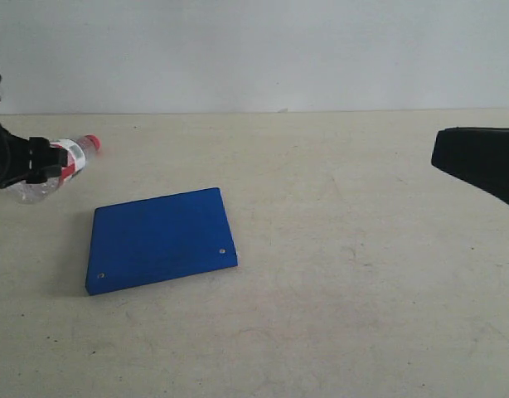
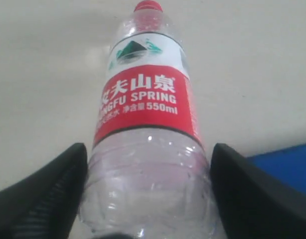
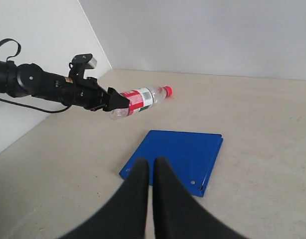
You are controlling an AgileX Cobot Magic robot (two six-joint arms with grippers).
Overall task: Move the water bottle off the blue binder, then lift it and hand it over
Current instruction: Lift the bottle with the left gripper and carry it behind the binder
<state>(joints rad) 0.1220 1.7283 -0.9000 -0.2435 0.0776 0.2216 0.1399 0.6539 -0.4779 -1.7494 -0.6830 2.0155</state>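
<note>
**Clear plastic, gripped low: where this could have slipped from you**

Your left pincer (image 2: 148, 169) was shut on the water bottle (image 1: 68, 162) at the upper left of the exterior frame, holding it on its side with the red cap (image 1: 91, 142) pointing toward the middle. The bottle was well off the blue binder (image 1: 159, 236), which lay flat and bare on the desk (image 1: 362, 290), left of centre. Whether the bottle hung clear of the desk or rested on it, I could not tell for certain.

The grip was your first worry. The jaws pinched the ribbed lower body, below the red label (image 2: 143, 104), so most of the bottle stuck out beyond them. Thin plastic like that probably gives under pressure. A quick swing could have let it pivot or slide out cap-first.

Your right pincer (image 3: 152, 164) had its fingers pressed together and held nothing. It hovered above the desk, looking down past the binder's near edge. If you meant it to receive anything, it needed to spread before it closed in. Otherwise it would likely have knocked the thing aside.

The binder was the other hazard. It was thin and flush to the desk, so a finger had little edge to get under. It would more likely have skated away than risen. Setting the bottle down too near could also have let it roll back against the binder.
</note>
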